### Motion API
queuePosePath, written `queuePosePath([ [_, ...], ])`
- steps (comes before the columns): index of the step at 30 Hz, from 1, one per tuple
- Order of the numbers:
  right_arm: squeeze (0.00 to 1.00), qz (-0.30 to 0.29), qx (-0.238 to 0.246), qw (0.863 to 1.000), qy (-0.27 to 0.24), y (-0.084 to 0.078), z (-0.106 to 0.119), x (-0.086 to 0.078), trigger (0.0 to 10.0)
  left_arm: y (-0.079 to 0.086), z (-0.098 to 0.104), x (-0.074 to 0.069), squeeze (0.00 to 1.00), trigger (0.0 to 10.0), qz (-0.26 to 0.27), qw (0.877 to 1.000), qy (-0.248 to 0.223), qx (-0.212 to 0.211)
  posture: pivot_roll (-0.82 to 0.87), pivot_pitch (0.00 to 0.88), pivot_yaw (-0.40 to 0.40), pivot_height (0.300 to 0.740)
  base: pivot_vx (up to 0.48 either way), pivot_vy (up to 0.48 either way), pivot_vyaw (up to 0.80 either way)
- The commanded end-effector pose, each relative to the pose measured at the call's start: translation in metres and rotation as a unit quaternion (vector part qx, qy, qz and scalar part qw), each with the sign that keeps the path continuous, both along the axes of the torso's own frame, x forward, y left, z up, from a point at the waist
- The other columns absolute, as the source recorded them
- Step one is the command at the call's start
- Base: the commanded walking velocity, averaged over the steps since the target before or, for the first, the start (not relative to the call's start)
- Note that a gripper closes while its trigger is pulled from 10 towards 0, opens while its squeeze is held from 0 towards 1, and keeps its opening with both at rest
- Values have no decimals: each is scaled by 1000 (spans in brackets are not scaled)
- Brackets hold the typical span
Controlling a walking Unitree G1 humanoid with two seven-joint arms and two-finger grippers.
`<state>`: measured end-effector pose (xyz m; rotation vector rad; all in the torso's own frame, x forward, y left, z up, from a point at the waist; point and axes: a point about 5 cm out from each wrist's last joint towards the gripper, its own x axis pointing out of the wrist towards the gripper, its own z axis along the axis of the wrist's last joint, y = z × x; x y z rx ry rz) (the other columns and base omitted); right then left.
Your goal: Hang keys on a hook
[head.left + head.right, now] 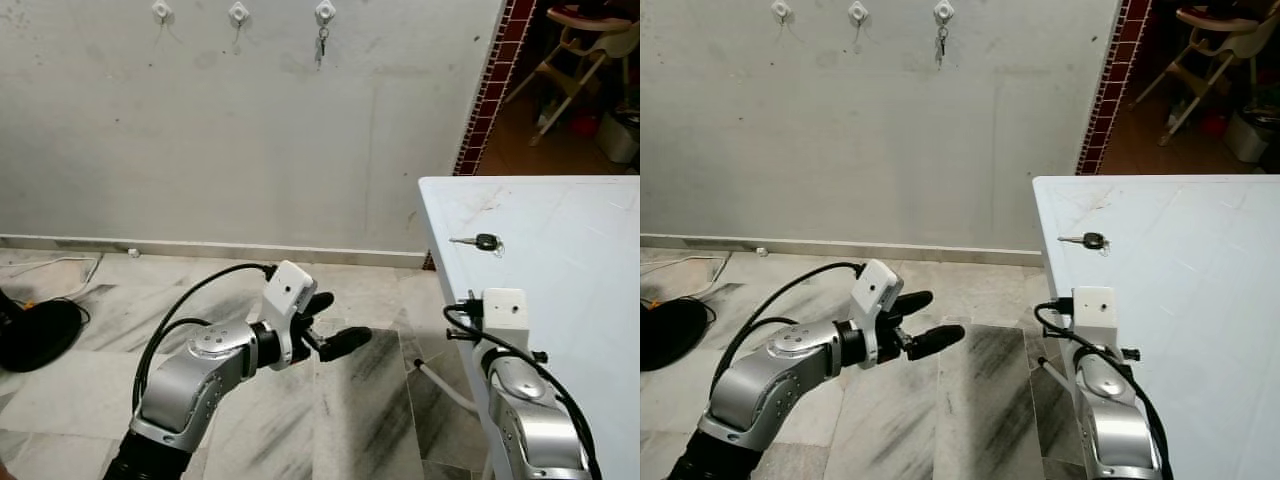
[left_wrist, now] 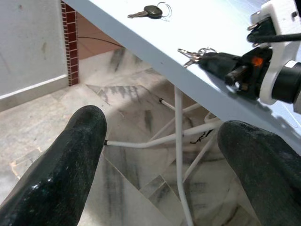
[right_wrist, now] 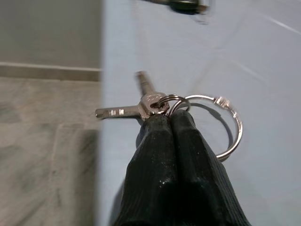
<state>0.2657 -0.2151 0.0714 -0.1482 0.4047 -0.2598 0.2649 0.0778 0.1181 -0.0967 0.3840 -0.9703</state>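
Two silver keys on a ring are pinched tight in the right end effector at the white worktop's left edge, while the left end effector hangs spread open over the marble floor, hooks high on the wall.

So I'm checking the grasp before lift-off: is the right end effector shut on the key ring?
Yes, the right end effector has its fingers pressed together on the key ring.
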Motion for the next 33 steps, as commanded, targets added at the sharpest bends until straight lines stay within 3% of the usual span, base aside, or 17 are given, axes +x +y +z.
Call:
queuePosePath([
  [1, 0, -21, -1, 1000, 0, -8, 0, 0, 0, 1, 4, 3, 0, 10000, 5, 1000, -12, 5, 37, 0, 29, 740, 0, 0, 0],
  [12, 0, -70, -31, 994, -75, -26, 24, 7, 0, 3, 8, 9, 0, 10000, 27, 999, -27, -1, 43, 0, 31, 740, 0, 0, 0],
  [18, 0, -98, -62, 979, -169, -34, 54, 11, 0, 3, 12, 13, 0, 10000, 46, 998, -42, -11, 41, 0, 34, 740, 0, 0, 0],
  [20, 0, -91, -76, 974, -194, -33, 62, 12, 2000, 4, 15, 16, 0, 10000, 53, 997, -57, -11, 40, 0, 35, 740, 0, 0, 0],
  [21, 0, -91, -75, 973, -200, -33, 64, 12, 1843, 4, 15, 17, 0, 10000, 57, 997, -59, -11, 39, 0, 35, 740, 0, 0, 0],
  [22, 0, -90, -75, 971, -207, -33, 66, 12, 627, 5, 16, 19, 0, 10000, 65, 996, -62, -10, 39, 0, 35, 740, 0, 0, 0],
  [23, 0, -85, -79, 970, -215, -32, 68, 13, 1725, 6, 17, 21, 0, 10000, 76, 995, -66, -11, 39, 0, 35, 740, 0, 0, 0],
  [24, 0, -79, -83, 970, -213, -31, 68, 14, 4353, 7, 17, 22, 0, 10000, 79, 995, -67, -11, 39, 0, 35, 740, 0, 0, 0],
  [25, 0, -74, -82, 972, -208, -30, 68, 14, 9451, 7, 17, 22, 0, 10000, 81, 994, -68, -10, 39, 0, 35, 740, 0, 0, 0],
  [26, 0, -69, -71, 975, -199, -29, 66, 15, 10000, 7, 17, 23, 0, 10000, 82, 994, -67, -10, 39, 0, 35, 740, 0, 0, 0],
  [28, 0, -67, -66, 977, -190, -29, 63, 16, 10000, 7, 16, 23, 0, 10000, 82, 994, -68, -10, 39, 0, 37, 740, 0, 0, 0],
  [31, 0, -55, -45, 991, -118, -27, 48, 15, 10000, 8, 15, 22, 0, 10000, 79, 995, -65, -5, 41, 0, 43, 740, 0, 0, 0],
  [33, 0, -53, -39, 993, -97, -25, 43, 11, 10000, 8, 14, 21, 0, 10000, 76, 995, -65, 1, 41, 0, 44, 740, 0, 0, 0],
])
